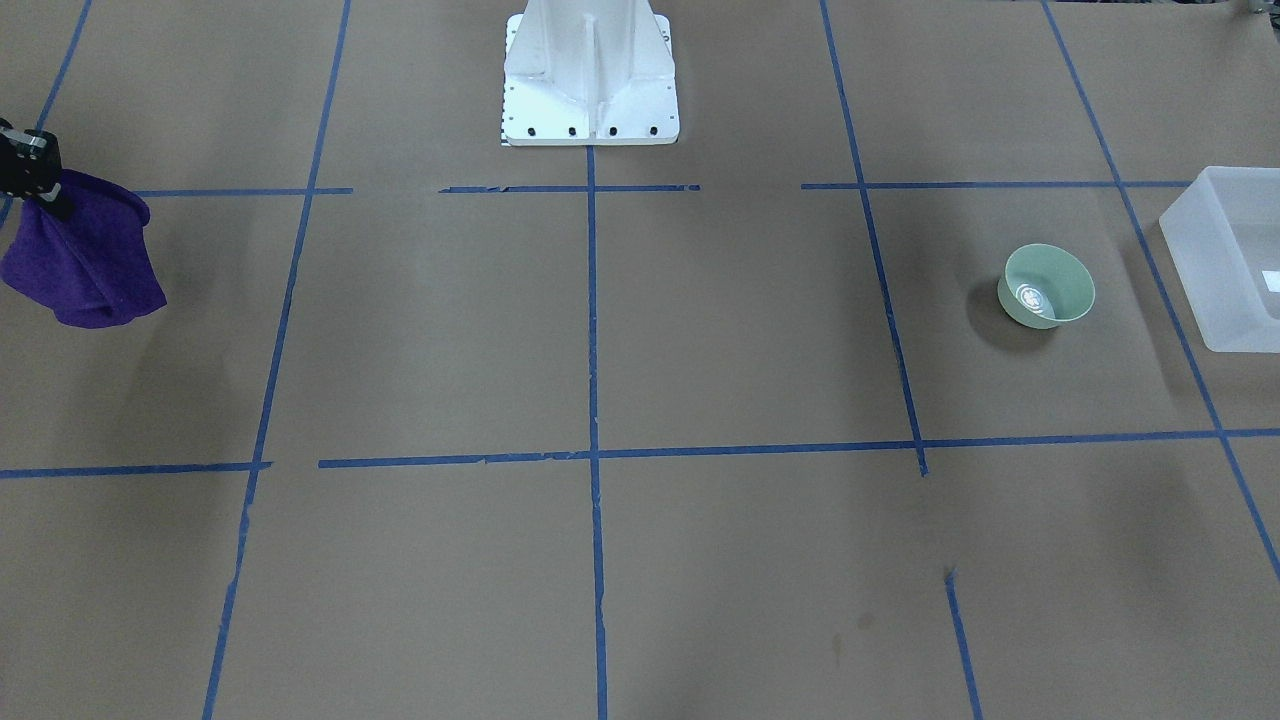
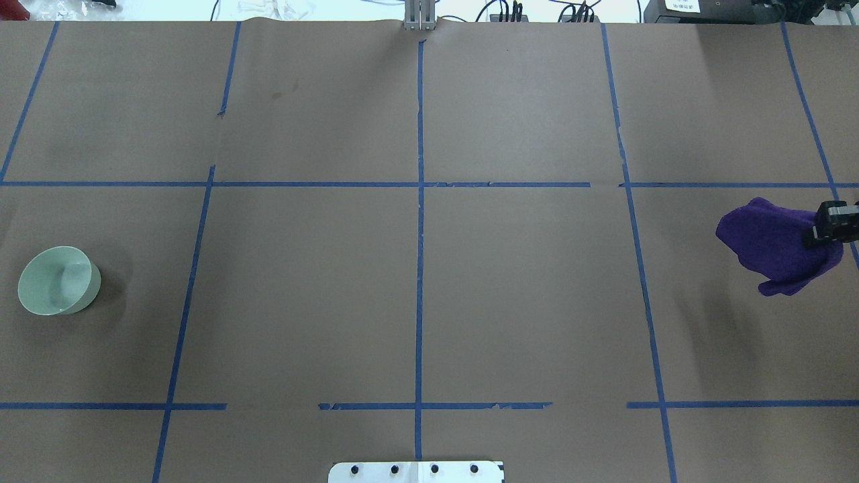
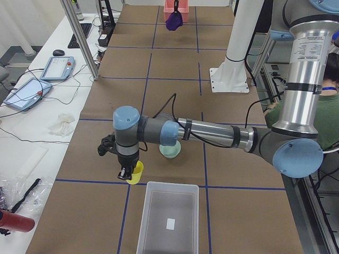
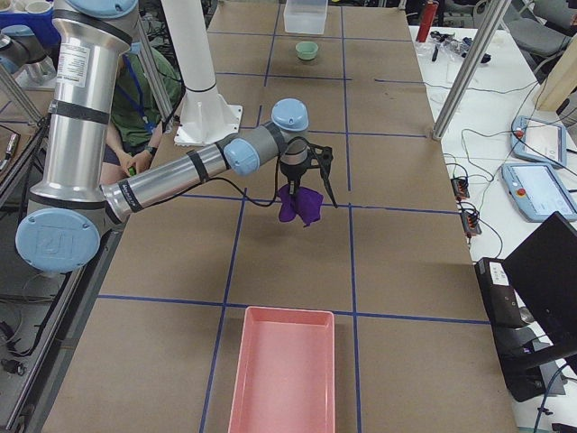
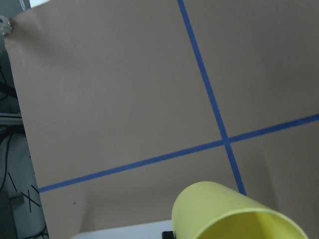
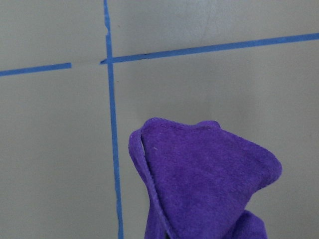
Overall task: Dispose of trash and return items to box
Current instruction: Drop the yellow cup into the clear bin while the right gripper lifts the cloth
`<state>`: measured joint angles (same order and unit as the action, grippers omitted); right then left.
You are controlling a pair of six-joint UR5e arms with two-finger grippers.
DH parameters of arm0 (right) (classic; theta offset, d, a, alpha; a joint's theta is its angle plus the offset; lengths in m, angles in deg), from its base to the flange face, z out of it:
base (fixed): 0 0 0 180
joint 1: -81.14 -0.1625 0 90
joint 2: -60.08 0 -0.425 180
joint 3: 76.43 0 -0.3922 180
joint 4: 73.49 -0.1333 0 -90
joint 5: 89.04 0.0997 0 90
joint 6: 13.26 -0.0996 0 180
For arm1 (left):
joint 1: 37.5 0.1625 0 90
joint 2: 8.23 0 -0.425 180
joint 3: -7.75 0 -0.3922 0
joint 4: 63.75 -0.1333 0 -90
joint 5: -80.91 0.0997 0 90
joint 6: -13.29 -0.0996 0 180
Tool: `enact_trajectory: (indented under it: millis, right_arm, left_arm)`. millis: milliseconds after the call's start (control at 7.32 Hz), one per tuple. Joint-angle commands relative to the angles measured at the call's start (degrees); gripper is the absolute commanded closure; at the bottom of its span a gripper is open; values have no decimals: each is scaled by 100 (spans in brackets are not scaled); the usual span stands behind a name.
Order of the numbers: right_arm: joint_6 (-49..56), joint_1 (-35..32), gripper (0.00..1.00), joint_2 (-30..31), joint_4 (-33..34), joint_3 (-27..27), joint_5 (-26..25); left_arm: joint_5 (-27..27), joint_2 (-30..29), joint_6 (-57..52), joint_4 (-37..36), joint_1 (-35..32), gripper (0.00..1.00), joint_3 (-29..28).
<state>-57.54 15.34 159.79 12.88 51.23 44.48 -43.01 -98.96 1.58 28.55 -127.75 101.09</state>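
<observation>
**Cup held beside the box.** In the view from the table's left end, the yellow cup (image 3: 135,172) is seen at the tip of the left gripper (image 3: 126,173), low and left of centre. It sits just beside the upper left corner of the frosted box (image 3: 145,217) and outside its rim.

Whether the fingers are clamped on the cup cannot be told from that side view. In the left wrist view only the cup's wall and open mouth are shown, at the bottom edge, over taped brown paper.

The box is placed down and to the right of the cup in the frame. Its long axis runs from top to bottom of the picture. The coming move is judged to turn on that short offset: the cup would have to be carried across the rim nearest it and over the open interior before being let go. The left arm is by far the nearer to the box.

A green bowl (image 3: 170,151) is seen standing just above the box in the frame, close beside the cup.

In the view from the right end, a purple cloth (image 4: 300,206) is gripped near its top and dangled clear of the paper by the right gripper (image 4: 290,188), whose fingers are closed on it. A pink tray (image 4: 279,379) is seen at the bottom of that frame, well apart from the box at its top edge.
</observation>
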Motion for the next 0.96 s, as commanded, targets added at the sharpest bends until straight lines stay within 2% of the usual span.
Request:
enact_trajectory:
  millis: [0, 273, 410, 547, 820]
  right_arm:
    - [121, -282, 100, -406, 1430, 792, 25]
    - [812, -694, 100, -793, 2416, 971, 16]
    - [1268, -966, 100, -943, 2890, 1023, 16]
    - [1691, -1195, 100, -962, 3182, 1085, -1]
    - [2089, -1478, 100, -936, 3282, 1085, -19]
  left_arm:
    - [-457, 984, 28, 482, -1, 100, -17]
    - [-475, 1197, 28, 779, -2, 100, -279]
    - [-693, 1180, 55, 1303, -1, 100, -742]
    - [-974, 1172, 368, 1874, 7, 100, -1069]
    - [-1159, 1172, 565, 2135, 34, 100, -1239]
